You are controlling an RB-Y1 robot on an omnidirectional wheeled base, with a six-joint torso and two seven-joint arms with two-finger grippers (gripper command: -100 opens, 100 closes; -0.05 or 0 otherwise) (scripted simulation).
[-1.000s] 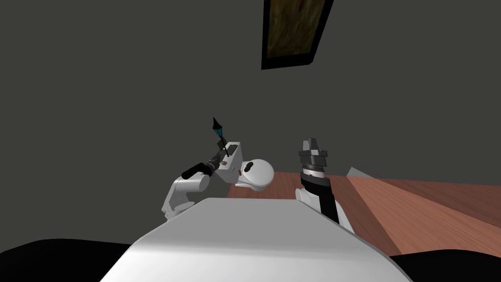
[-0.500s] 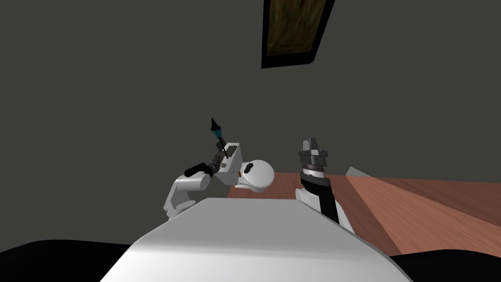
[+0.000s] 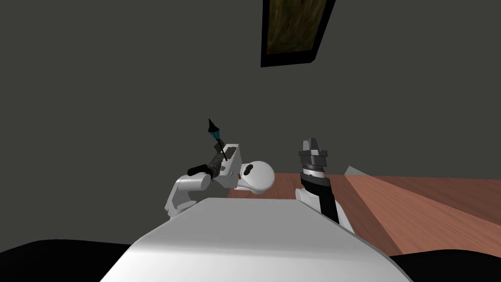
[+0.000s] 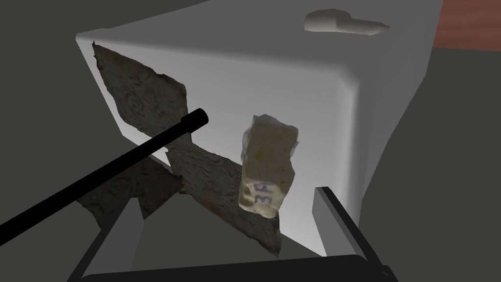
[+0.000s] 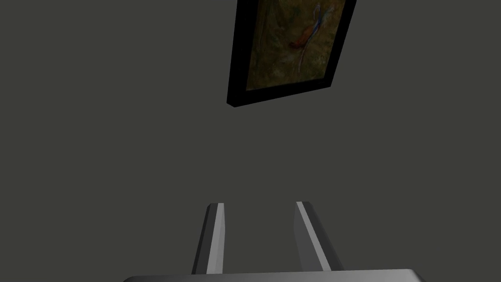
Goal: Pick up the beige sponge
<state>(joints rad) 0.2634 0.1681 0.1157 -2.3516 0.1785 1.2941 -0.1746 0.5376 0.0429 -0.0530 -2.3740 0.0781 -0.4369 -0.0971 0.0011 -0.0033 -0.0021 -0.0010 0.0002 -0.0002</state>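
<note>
The beige sponge (image 4: pixel 268 166), marked with blue lettering, lies on the white toilet tank's lid (image 4: pixel 235 78), straight ahead of my left gripper (image 4: pixel 234 221). That gripper is open, its fingers on either side of the sponge's near end and short of it. In the head view the left gripper (image 3: pixel 217 160) hovers at the tank (image 3: pixel 232 161). My right gripper (image 3: pixel 313 147) is raised to the right of the toilet, open with nothing between its fingers (image 5: pixel 215 235).
A ragged brown cloth (image 4: pixel 147 112) lies on the lid beside the sponge. A thin black rod (image 4: pixel 107 169) with a teal tip (image 3: pixel 214 129) slants across in front of the left finger. The white toilet bowl (image 3: pixel 255 176) stands on a reddish wooden floor (image 3: pixel 421 205) against a dark grey wall.
My left forearm has crept a little to the right, toward the tank. The black rod's tip has shifted slightly down and left. The right arm stays still.
</note>
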